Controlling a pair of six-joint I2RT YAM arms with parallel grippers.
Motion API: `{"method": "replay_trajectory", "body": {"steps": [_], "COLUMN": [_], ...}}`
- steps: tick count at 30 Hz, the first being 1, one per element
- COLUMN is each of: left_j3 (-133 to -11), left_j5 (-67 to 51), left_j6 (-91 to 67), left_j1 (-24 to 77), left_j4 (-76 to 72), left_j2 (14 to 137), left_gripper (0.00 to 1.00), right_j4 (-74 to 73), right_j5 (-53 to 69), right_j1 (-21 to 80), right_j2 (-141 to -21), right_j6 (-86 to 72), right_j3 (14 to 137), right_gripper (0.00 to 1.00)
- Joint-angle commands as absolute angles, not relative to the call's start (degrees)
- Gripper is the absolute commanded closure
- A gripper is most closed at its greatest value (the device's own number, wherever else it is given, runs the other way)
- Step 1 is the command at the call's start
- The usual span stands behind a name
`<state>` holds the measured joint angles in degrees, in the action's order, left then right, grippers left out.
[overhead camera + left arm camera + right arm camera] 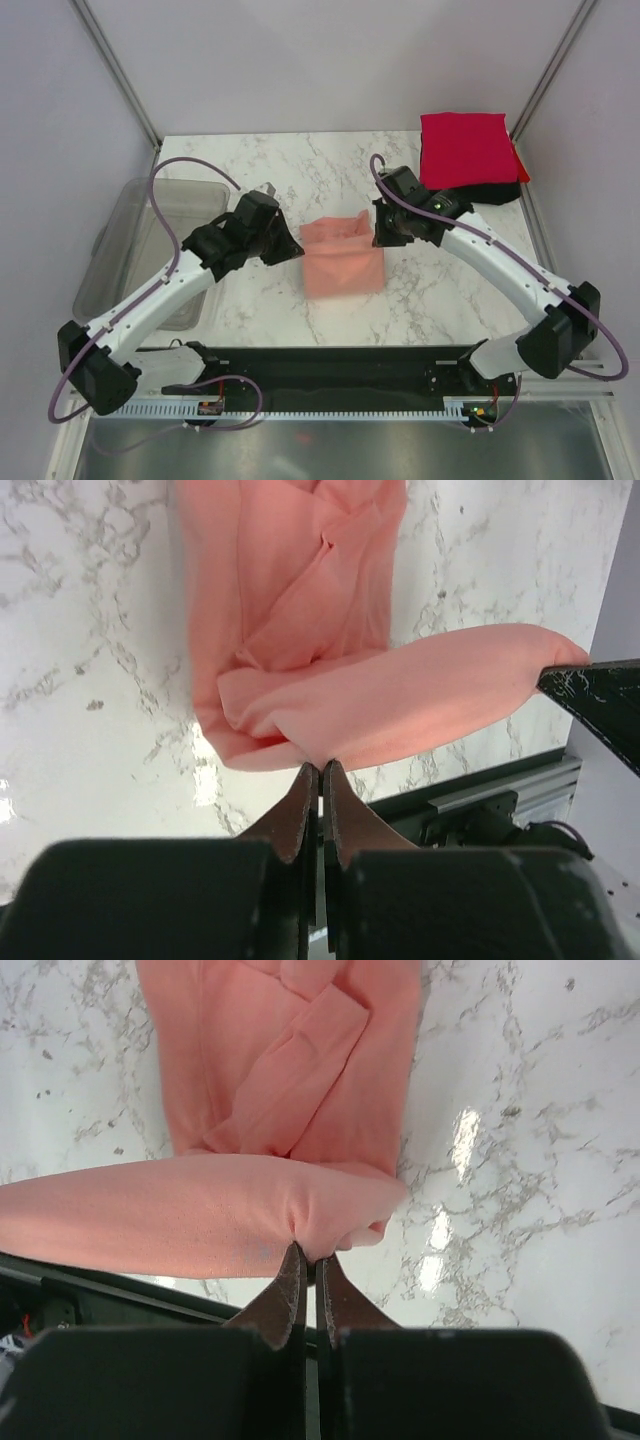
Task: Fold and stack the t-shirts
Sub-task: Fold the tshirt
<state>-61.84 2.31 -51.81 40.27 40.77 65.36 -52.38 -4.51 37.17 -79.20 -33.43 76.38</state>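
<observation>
At the far left of the marble tabletop (300, 160), a grey see-through plastic tub (128, 232) sits alongside the left arm (160, 290), well apart from the work. The left jaws are pressed together on a thin pinch of cloth at the left end of a raised fold.

At centre lies the salmon-pink t-shirt (343, 268), already narrowed to a compact panel. Its far part is flat on the tabletop while its near edge hangs lifted between the two arms. The cloth looks light, limp and thin. It sags in a soft roll between the two pinch points and bunches where it is held, so it will likely drape and crease rather than keep any shape. The sound places to hold it appear to be the two ends of that fold edge, kept level so the panel drops square.

The right jaws, at the end of the right arm (500, 260), are likewise clamped shut on the fold's right end.

At the far right corner, a folded red t-shirt (465, 148) rests on top of a black t-shirt (490, 193), well apart from the pink one. Bare marble lies between them. The right arm itself stands nearest that path.
</observation>
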Motion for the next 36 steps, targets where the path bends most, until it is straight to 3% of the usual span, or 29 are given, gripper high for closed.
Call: {"method": "replay_trajectory", "body": {"steps": [1,8,30,31,32,34,35,36], "left_j3": [-65.8,-71.4,-90.3,-91.7,-93.2,-98.6,-102.4,-103.6], "left_j5": [0.3,-4.7,-9.6,-10.7,-13.6,-16.5,-18.5,-18.4], "left_j6": [-45.9,-42.3,-35.5,-35.2,-34.4,-33.8,-33.1,-32.6], "left_j1": [35.9,29.2,19.2,18.8,18.5,17.6,17.4,17.4], "left_j4": [38.9,35.5,34.9,34.9,35.1,36.9,38.3,40.7], "left_j2": [69.8,81.0,113.0,116.6,118.5,122.0,123.9,123.8], "left_gripper": [0.98,0.98,0.98,0.98,0.9,0.66,0.47,0.41], "right_j4": [-52.2,-51.4,-45.4,-45.6,-45.7,-46.8,-48.4,-49.1], "right_j5": [-6.7,-7.9,-0.7,-0.8,-0.8,-0.9,-0.8,-0.8], "right_j1": [35.2,32.5,25.6,25.3,25.1,24.4,24.3,24.3], "right_j2": [-85.0,-95.4,-121.3,-122.2,-123.0,-125.3,-125.9,-125.7], "right_j6": [-27.5,-23.5,-19.6,-19.7,-19.9,-20.1,-20.0,-20.0], "right_j3": [81.9,91.9,107.0,108.0,110.3,113.2,116.4,117.8], "right_gripper": [1.0,1.0,1.0,0.98,0.7,0.36,0.24,0.22]}}
